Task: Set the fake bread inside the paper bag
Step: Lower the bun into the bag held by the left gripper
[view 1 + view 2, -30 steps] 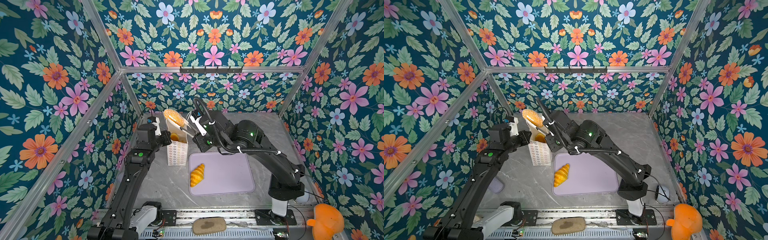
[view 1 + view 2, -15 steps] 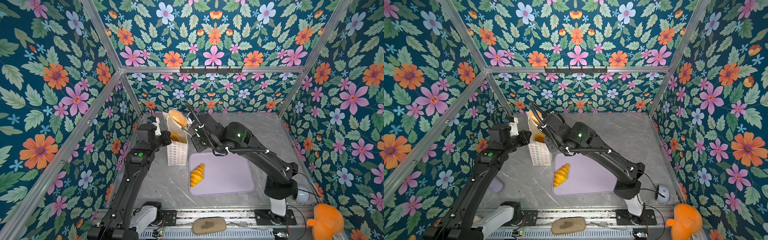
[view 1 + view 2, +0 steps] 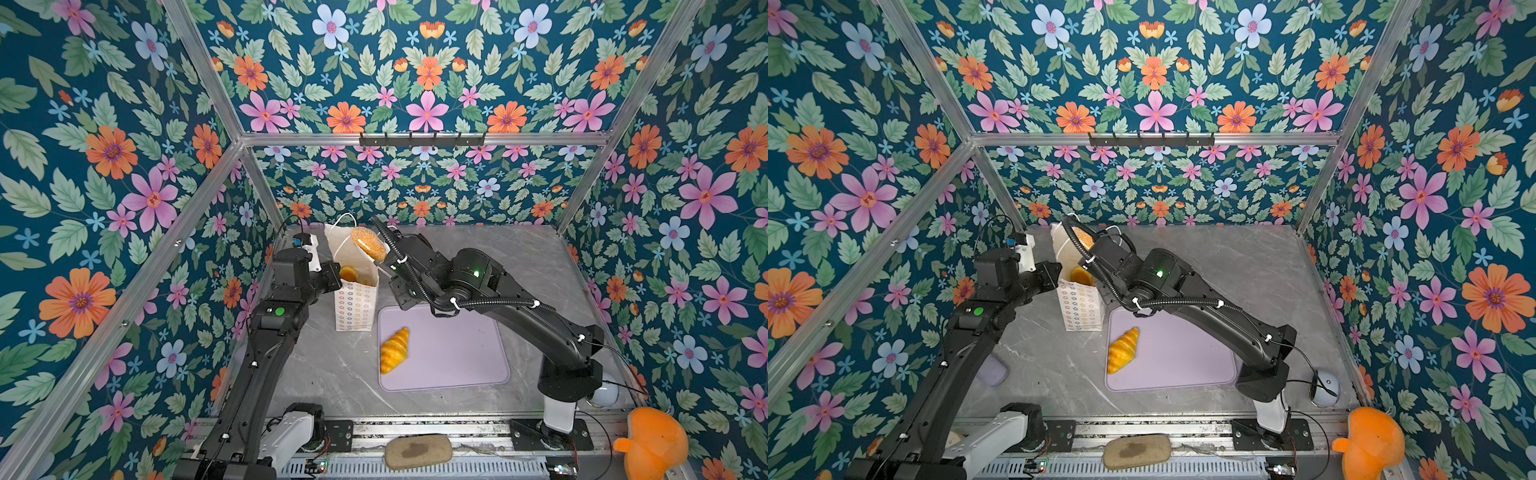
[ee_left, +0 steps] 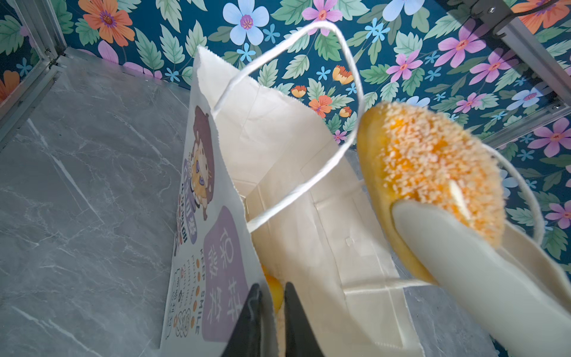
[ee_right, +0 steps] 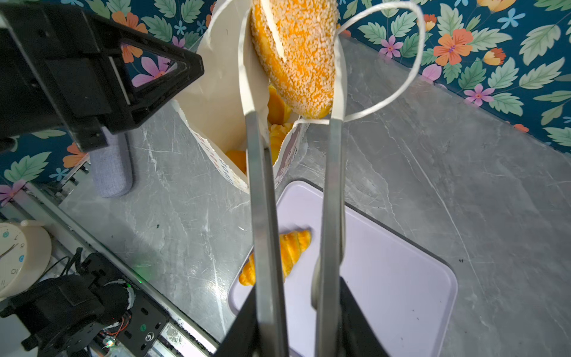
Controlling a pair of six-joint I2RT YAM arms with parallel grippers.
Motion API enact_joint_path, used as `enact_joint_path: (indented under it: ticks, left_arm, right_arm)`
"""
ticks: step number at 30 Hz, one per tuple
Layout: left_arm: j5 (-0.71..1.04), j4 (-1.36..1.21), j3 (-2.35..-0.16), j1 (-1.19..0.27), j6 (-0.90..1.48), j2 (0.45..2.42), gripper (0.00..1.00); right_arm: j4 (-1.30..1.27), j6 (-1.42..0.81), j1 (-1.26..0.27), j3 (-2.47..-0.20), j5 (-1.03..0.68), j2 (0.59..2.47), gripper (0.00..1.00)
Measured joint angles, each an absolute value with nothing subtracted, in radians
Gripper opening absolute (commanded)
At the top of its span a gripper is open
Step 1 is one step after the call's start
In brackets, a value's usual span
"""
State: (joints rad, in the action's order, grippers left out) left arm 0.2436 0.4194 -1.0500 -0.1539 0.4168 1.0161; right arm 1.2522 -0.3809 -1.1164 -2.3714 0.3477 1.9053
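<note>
Right gripper [image 5: 293, 40]: long pale-tipped fingers [image 5: 262, 185] closed on the speckled oval bun [image 5: 296, 71], held tilted at the mouth of the paper bag [image 3: 356, 305] between its cord handles, not released. Left gripper [image 4: 273, 290]: jaws narrow, set astride the bag's side wall with a slit visible between them; whether they actually pinch the paper cannot be told. Bag: upright on the table [image 3: 332, 374], just beside the lilac mat [image 3: 457, 361]. Contents: golden pieces [image 5: 278, 126] visible inside, at least two. The exact count is not legible, as the bun and the fingers screen much of the interior. Outstanding: one croissant [image 3: 394, 350] lying on the mat near the edge facing the bag, untouched. Judged progress: late stage, with the bun to be let go into the bag and the croissant to follow. Not determinable: whether the bun's lower end has passed below the rim; whether the cord loop crossing the right fingers touches them or only overlaps in view; the floor of the bag, unseen in every view.
</note>
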Motion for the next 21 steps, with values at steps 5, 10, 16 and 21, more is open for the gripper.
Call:
enact_joint_path:
  ticks: [5, 10, 16, 21]
  left_arm:
    - [0.243, 0.419, -1.047, -0.154, 0.424, 1.014, 0.14]
    - [0.234, 0.418, -1.037, -0.154, 0.439, 0.999, 0.11]
    - [0.232, 0.411, -1.031, -0.154, 0.449, 0.998, 0.11]
    - [0.220, 0.412, -1.031, -0.154, 0.464, 0.990, 0.09]
  right_arm:
    - [1.255, -0.389, -1.117, -2.394, 0.339, 1.923, 0.17]
    - [1.267, -0.390, -1.117, -2.379, 0.353, 1.917, 0.18]
    - [1.271, -0.392, -1.110, -2.334, 0.359, 1.871, 0.18]
    - [1.272, -0.394, -1.111, -2.323, 0.358, 1.865, 0.18]
